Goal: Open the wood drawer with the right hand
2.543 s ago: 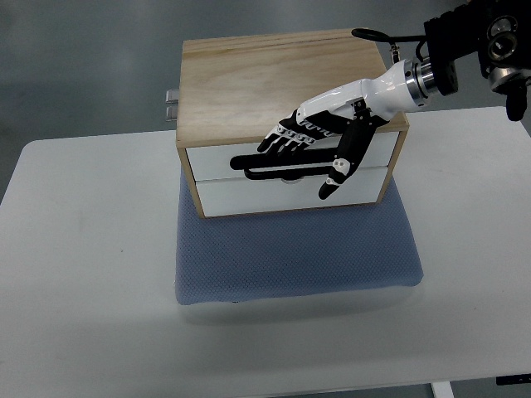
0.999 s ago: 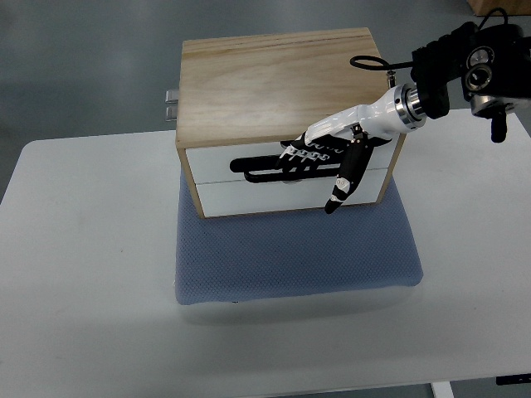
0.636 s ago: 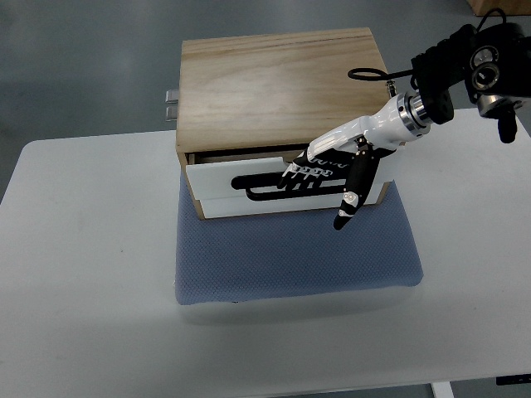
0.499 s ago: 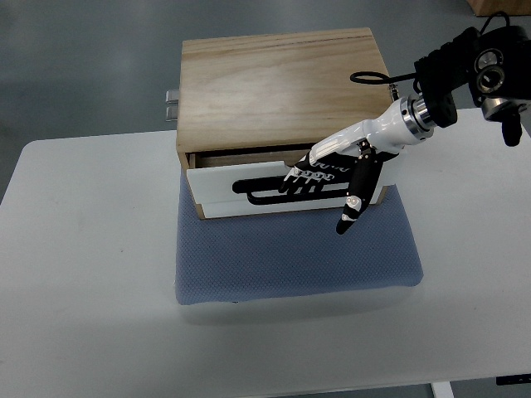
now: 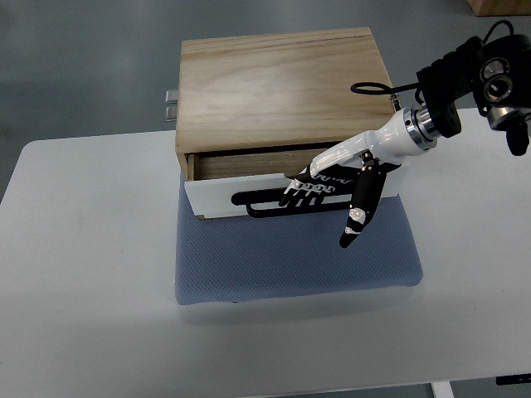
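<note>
A light wooden drawer box [image 5: 278, 87] stands at the back of the white table. Its upper drawer [image 5: 217, 195], white-fronted with a black bar handle [image 5: 259, 201], is pulled partly out, and a strip of its wooden inside shows. My right hand [image 5: 319, 192] comes in from the right, white and black. Its four fingers [image 5: 301, 188] are hooked over the handle from above, while the thumb [image 5: 358, 214] points down and free. The lower drawer is hidden under the open one. No left arm shows.
A blue padded mat [image 5: 294, 257] lies under the box and in front of it. The white table [image 5: 83, 274] spreads to both sides. Two metal fittings [image 5: 172, 104] stick out at the box's left back edge.
The upper drawer was closed and has slid out toward the front, step by step. My right hand moved forward and down with it, fingers staying hooked on the handle.
</note>
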`<state>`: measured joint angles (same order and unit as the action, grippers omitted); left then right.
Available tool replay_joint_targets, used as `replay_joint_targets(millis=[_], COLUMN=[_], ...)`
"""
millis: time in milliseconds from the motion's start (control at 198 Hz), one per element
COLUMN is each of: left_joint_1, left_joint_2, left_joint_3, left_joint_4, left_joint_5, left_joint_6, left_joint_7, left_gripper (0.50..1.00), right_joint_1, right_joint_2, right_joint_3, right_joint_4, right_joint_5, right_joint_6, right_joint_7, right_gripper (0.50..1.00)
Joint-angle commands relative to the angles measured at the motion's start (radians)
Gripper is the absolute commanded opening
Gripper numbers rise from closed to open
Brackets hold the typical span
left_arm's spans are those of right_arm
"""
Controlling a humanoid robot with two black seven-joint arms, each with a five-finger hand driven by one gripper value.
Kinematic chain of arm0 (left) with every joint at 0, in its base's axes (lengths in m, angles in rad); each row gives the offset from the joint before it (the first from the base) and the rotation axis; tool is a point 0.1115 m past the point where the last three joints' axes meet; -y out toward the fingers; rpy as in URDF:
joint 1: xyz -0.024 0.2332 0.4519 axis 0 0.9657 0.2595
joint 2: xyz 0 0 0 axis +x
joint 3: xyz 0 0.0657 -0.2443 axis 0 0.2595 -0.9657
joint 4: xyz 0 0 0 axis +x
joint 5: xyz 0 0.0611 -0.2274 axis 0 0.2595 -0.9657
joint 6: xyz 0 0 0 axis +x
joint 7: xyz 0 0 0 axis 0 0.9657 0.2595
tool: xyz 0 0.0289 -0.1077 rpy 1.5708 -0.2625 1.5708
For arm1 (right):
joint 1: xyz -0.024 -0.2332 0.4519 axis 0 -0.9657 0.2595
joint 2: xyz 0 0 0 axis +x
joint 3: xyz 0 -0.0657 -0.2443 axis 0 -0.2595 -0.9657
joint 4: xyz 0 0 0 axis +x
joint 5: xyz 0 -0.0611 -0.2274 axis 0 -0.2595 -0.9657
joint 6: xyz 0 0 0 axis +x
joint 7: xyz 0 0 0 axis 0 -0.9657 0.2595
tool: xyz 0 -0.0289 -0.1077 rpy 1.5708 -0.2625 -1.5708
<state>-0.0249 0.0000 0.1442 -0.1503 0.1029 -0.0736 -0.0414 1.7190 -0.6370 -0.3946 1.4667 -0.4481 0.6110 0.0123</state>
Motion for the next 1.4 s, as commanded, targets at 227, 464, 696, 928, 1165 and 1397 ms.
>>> replay_joint_targets(millis=[227, 464, 696, 928, 1165, 1397], left_joint_1=[0.0, 0.0, 0.0, -0.001, 0.0, 0.0], left_joint_2=[0.0, 0.0, 0.0, 0.0, 0.0, 0.0], left_joint_3=[0.0, 0.0, 0.0, 0.0, 0.0, 0.0], left_joint_4=[0.0, 0.0, 0.0, 0.0, 0.0, 0.0], left_joint_5=[0.0, 0.0, 0.0, 0.0, 0.0, 0.0], left_joint_6=[0.0, 0.0, 0.0, 0.0, 0.0, 0.0], left_joint_7=[0.0, 0.0, 0.0, 0.0, 0.0, 0.0], left_gripper=[1.0, 1.0, 1.0, 1.0, 1.0, 1.0], right_joint_1=[0.01, 0.01, 0.01, 0.01, 0.011, 0.025], right_joint_2=[-0.013, -0.015, -0.043, -0.079, -0.093, -0.104], right_joint_3=[0.0, -0.001, -0.001, 0.0, 0.011, 0.045], right_joint_4=[0.023, 0.058, 0.096, 0.124, 0.138, 0.138], right_joint_5=[-0.001, -0.003, -0.004, -0.004, -0.004, -0.003], right_joint_6=[0.0, 0.0, 0.0, 0.0, 0.0, 0.0], right_joint_7=[0.0, -0.002, 0.0, 0.002, 0.003, 0.005], right_gripper=[0.926, 0.928, 0.928, 0.928, 0.928, 0.928])
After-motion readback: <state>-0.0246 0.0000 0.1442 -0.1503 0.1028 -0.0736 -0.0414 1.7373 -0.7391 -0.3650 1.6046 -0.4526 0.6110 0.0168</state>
